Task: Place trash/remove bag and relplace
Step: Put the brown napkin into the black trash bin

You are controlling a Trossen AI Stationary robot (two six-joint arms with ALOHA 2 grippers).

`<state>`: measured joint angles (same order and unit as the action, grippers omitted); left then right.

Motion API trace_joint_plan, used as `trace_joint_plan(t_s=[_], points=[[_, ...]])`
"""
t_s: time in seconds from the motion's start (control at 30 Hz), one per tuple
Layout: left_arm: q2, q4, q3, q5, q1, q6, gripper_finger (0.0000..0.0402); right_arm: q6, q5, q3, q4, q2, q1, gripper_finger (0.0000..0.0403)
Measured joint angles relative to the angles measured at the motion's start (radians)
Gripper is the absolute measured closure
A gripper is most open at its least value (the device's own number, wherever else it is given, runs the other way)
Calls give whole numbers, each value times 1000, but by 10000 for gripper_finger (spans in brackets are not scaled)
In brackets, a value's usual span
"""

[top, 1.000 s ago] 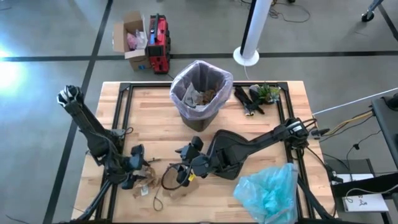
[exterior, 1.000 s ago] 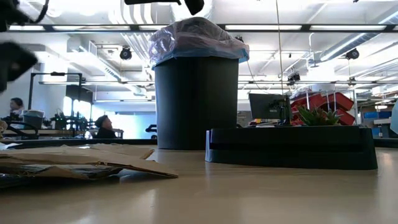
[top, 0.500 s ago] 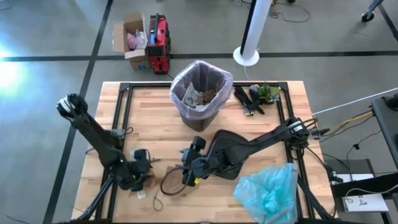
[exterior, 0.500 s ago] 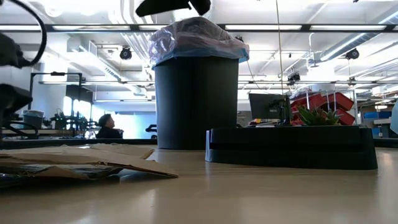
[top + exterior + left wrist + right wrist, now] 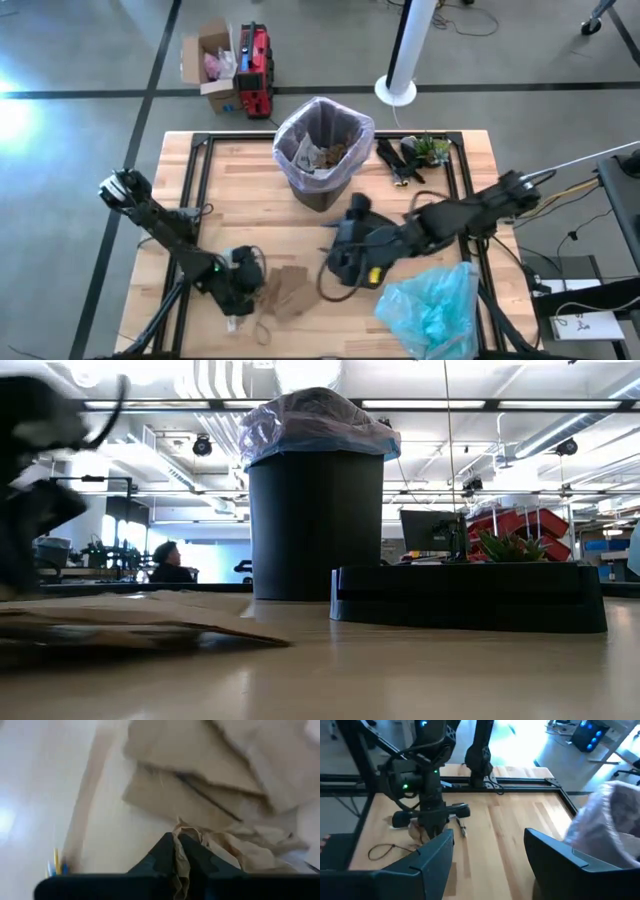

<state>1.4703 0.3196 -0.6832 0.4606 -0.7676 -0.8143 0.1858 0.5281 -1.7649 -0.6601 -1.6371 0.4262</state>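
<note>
The trash, a heap of crumpled brown paper (image 5: 287,294), lies flat on the wooden table near its front edge, left of centre. My left gripper (image 5: 250,281) is down at the heap's left side and shut on a crumpled piece of it. My right gripper (image 5: 334,268) hangs open above the table right of the heap, with nothing between its fingers (image 5: 437,851). The black bin (image 5: 322,150) stands at the far middle, lined with the pale pink bag (image 5: 315,418). The light blue replacement bag (image 5: 434,306) lies at the front right. My left gripper pinches a crumpled edge of the brown paper (image 5: 181,836) between its two shut fingers. The fingers slant down at it from the table's left side. That crumpled piece spreads away from the fingertips onto the table, next to the flatter sheets (image 5: 210,770).
A thin cord loop (image 5: 262,328) lies at the front edge near the heap. A black-and-green clump (image 5: 415,153) sits right of the bin. A black metal frame (image 5: 200,160) runs around the tabletop. Bare wood (image 5: 250,215) lies between the bin and the heap.
My left gripper has moved down and toward the table's right into the brown paper and has shut on its crumpled edge. My right gripper has risen and drawn away from the heap toward the table's right, still open, uncovering the paper.
</note>
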Motion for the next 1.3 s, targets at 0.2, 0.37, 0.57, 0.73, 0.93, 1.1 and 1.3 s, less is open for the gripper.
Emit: trace_joint_plan(t_s=[0.2, 0.37, 0.57, 0.73, 0.93, 1.1, 1.3], points=[[-58, 47, -171, 7, 111, 236, 384, 2, 22, 1, -53, 62, 22, 190], [-145, 129, -314, 86, 171, 379, 398, -11, 50, 2, -63, 52, 24, 197], [-273, 131, -438, 286, 243, 563, 394, 0, 98, 6, -63, -1, 21, 194], [-349, 125, -533, 228, 364, 644, 398, 76, 141, 5, -54, -65, 19, 190], [-351, 117, -662, -30, 581, 758, 399, 192, 181, 6, -31, -133, 18, 197], [-262, 87, -781, -135, 768, 870, 396, 216, 180, 6, 13, -149, 19, 197], [-135, 105, -914, -258, 942, 872, 396, 271, 180, 6, 55, -137, 21, 189]])
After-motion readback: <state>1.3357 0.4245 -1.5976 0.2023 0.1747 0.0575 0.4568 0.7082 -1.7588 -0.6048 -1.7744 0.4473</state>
